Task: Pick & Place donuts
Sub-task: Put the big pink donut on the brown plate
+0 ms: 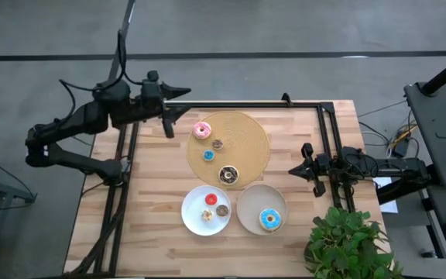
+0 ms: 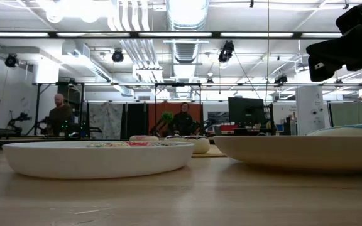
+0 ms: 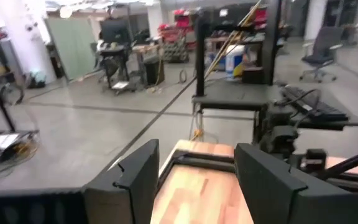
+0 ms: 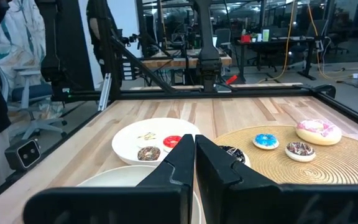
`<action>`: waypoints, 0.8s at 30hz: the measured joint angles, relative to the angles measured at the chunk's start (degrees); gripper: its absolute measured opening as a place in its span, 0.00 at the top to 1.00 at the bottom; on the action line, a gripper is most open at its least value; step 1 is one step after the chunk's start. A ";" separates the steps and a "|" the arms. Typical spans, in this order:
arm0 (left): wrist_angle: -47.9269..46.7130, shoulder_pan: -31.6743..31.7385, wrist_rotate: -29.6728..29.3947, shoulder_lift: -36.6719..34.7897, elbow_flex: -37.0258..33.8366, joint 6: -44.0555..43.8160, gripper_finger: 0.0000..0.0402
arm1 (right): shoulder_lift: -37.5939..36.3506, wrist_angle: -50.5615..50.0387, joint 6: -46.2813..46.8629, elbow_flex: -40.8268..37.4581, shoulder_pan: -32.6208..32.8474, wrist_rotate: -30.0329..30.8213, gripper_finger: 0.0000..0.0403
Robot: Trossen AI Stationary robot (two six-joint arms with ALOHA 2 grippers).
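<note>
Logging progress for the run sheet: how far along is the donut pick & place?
Partway, by the look of it: three tiny donuts on the white plate, light blue donut on the second plate. In hand: nothing; left gripper open beside the pink donut, right gripper shut, parked at the table's right. Left: pink, two tiny and chocolate donut on the woven placemat.

Two plates, one white (image 2: pixel 99 158) and one tan (image 2: pixel 300 152), sit side by side on the table (image 2: pixel 181 198), with two people (image 2: pixel 60 115) far behind and a dark arm (image 2: pixel 351 37) overhead.

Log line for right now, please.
left gripper: open, empty, above placemat edge by pink donut | right gripper: shut, waiting | light blue donut: on plate
</note>
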 joint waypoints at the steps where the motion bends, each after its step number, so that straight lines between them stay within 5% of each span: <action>1: -1.01 0.57 -0.03 0.44 0.44 -0.01 0.55 | -0.01 0.00 -0.07 0.00 -0.01 0.00 0.98; 24: -0.63 8.30 -1.74 10.91 1.00 6.08 0.55 | 0.00 -0.02 0.09 0.00 -0.01 -0.02 0.98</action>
